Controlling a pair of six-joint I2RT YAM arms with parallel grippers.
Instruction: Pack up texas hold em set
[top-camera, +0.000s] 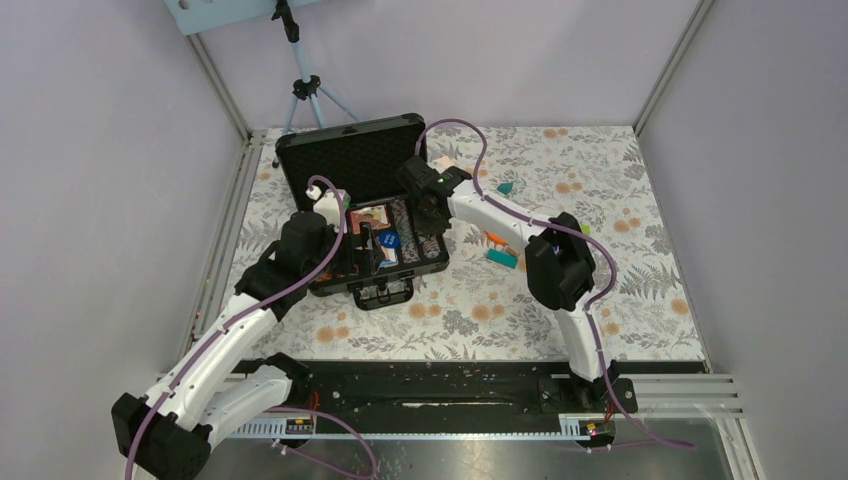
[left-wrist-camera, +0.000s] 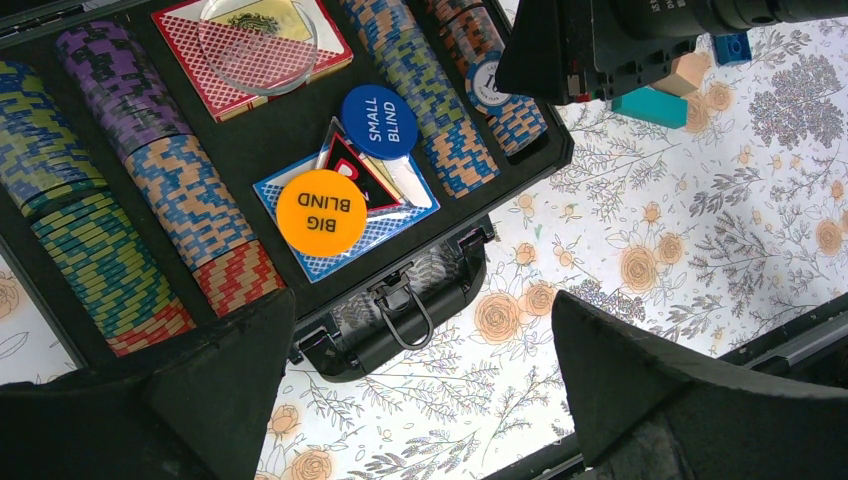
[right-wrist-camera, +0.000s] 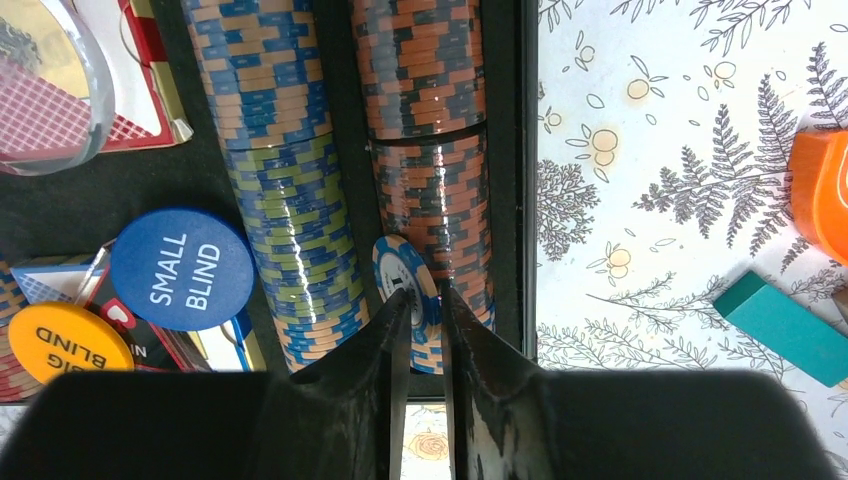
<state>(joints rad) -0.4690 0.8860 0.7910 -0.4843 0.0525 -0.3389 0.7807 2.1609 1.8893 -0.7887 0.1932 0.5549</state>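
Observation:
The black case (top-camera: 340, 150) lies open on the flowered table, its lid propped up at the back. Its tray holds rows of striped poker chips (left-wrist-camera: 110, 260), a red card deck (left-wrist-camera: 315, 55) under a clear disc (left-wrist-camera: 258, 40), a blue SMALL BLIND disc (left-wrist-camera: 378, 122) and an orange BIG BLIND disc (left-wrist-camera: 320, 212). My right gripper (right-wrist-camera: 425, 298) is over the right-hand chip row (right-wrist-camera: 425, 150), shut on a blue-and-white chip (right-wrist-camera: 402, 278) at that row's near end. My left gripper (left-wrist-camera: 422, 322) hangs open above the case's front edge and handle (left-wrist-camera: 405, 315), holding nothing.
An orange curved block (right-wrist-camera: 825, 190) and a teal block (right-wrist-camera: 785, 325) lie on the table right of the case. A small teal piece (top-camera: 506, 187) sits farther back. A tripod (top-camera: 305, 85) stands behind the case. Metal rails edge the table.

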